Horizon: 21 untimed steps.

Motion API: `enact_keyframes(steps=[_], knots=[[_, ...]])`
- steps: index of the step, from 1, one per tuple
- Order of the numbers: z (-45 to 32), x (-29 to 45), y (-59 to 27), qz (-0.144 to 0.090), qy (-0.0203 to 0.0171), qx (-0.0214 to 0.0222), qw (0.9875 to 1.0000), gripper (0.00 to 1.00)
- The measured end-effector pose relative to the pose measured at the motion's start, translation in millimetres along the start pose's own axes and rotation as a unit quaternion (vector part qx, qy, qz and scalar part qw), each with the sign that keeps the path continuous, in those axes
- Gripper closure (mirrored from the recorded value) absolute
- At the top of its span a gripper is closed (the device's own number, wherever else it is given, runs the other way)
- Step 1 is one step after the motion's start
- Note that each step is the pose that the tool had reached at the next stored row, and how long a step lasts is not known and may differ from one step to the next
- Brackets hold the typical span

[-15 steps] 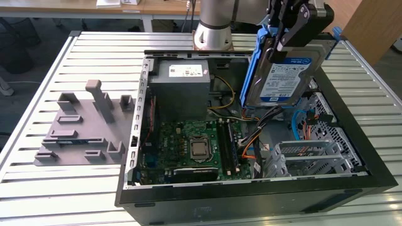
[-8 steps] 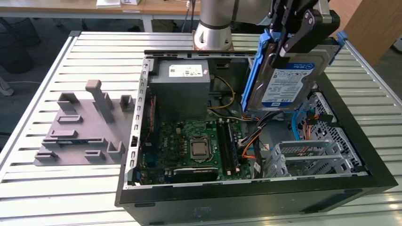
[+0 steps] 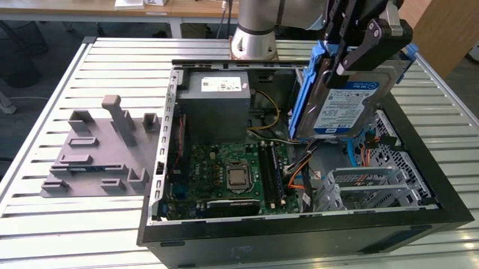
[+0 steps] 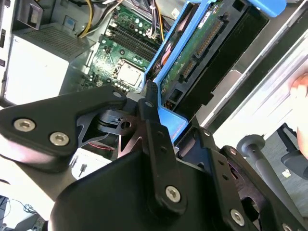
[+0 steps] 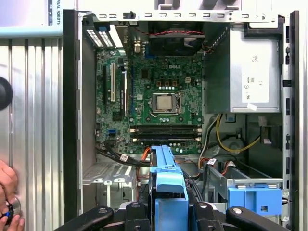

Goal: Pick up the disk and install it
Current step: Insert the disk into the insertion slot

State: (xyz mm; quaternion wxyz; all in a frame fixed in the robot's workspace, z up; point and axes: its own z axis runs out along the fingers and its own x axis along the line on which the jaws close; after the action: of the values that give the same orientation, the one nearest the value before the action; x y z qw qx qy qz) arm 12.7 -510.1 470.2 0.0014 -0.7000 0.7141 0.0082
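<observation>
We see an open black computer case (image 3: 419, 224) lying on its side on a slatted metal bench (image 3: 45, 224). The black tool (image 3: 358, 53) of the robot arm is pinching a flat, rectangular silver disk (image 3: 351, 106) with a white label that has a blue band and a blue plastic bracket around its edges. The tool grips the disk by its upper end and holds it on edge, slightly tilted, in the air above the case. In the exterior view its label faces the camera.

The disk hangs over the part of the case that holds a silver metal drive cage (image 3: 371, 188) and does not touch the cage. Orange and blue cables (image 3: 299, 168) lie inside the case below it.

In the first wrist view, the disk (image 5: 166, 178) shows edge-on between the two sides of the tool (image 5: 168, 211), with the blue bracket facing us. In the second wrist view, the green underside of the disk (image 4: 202, 53) and its connector are visible.

Inside the case we also see a green motherboard (image 3: 232, 174) and a grey power supply box (image 3: 217, 106) with a white sticker.

On the bench beside the case, at the exterior view's left, stands a grey plastic fixture (image 3: 97, 151) with upright posts. A person's hand (image 5: 7, 192) rests on the bench outside the case.
</observation>
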Motion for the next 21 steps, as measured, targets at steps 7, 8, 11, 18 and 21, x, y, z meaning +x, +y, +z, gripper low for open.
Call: enact_keyframes(steps=[7,8,11,18,21], knots=[[-0.3,25.8,0.4,0.000,0.0000,0.0000,1.0000,0.64],[-0.4,25.8,0.3,0.000,0.0000,0.0000,1.0000,0.64],[-0.3,25.9,0.3,0.000,0.0000,0.0000,1.0000,0.64],[-0.3,26.0,0.3,0.000,0.0000,0.0000,1.0000,0.64],[-0.3,26.4,0.3,0.000,0.0000,0.0000,1.0000,0.64]])
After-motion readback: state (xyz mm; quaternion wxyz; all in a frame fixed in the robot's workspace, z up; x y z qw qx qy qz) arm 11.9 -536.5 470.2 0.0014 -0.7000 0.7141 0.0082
